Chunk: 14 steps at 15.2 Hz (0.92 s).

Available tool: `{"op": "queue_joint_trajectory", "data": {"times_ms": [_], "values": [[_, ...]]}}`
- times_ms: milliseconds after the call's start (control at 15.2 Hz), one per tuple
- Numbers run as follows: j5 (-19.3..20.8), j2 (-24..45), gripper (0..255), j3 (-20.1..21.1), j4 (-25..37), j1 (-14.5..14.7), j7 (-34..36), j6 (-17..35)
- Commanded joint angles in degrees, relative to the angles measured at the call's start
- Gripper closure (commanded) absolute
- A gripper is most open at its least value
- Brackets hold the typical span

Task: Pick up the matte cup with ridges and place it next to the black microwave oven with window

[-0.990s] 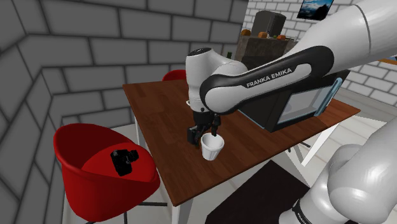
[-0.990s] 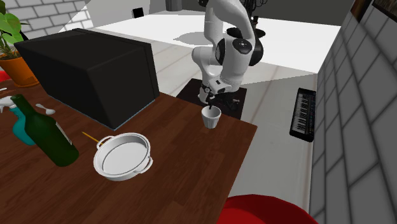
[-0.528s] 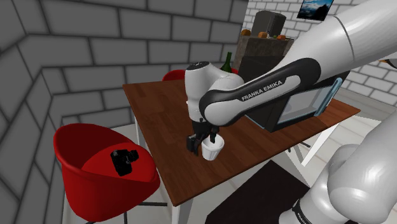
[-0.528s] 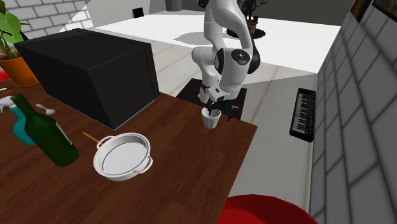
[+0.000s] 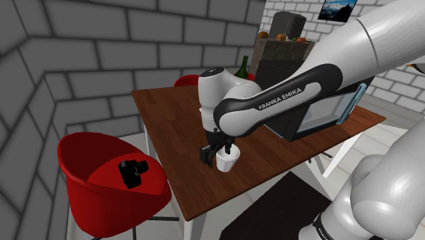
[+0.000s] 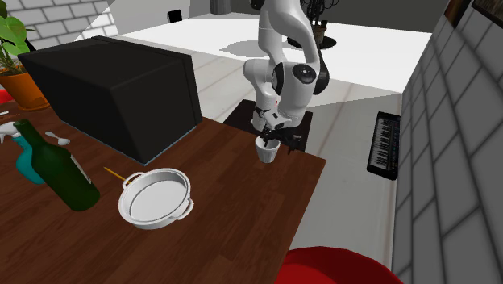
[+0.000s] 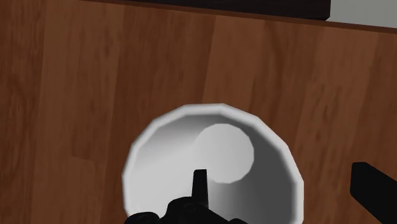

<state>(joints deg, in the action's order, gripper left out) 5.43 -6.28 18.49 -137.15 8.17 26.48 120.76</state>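
The cup (image 7: 213,165) is white, shading to grey inside. The table (image 5: 170,116) is reddish-brown with a streaked wood grain. The microwave (image 6: 105,81) is black, and the chair (image 5: 82,157) is bright red. The bottle (image 6: 60,171) is dark green, the pan (image 6: 157,200) white and pale grey, and the pot (image 6: 24,89) orange. The walls (image 5: 82,61) carry a grey brick pattern with dark joints. The keyboard (image 6: 384,145) is black with white keys. The arm (image 5: 361,48) is white with a dark band lettered in white, and the gripper (image 5: 218,153) is black.
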Motion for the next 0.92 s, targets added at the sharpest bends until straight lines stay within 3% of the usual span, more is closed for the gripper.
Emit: {"op": "queue_joint_trajectory", "data": {"times_ms": [0,594,858], "values": [[0.0,0.0,255,0.0,0.0,0.0,0.0,0.0],[0.0,0.0,255,0.0,-0.01,0.0,0.0,0.01],[-0.78,-1.91,255,-0.16,1.4,0.09,-0.87,-3.16]]}}
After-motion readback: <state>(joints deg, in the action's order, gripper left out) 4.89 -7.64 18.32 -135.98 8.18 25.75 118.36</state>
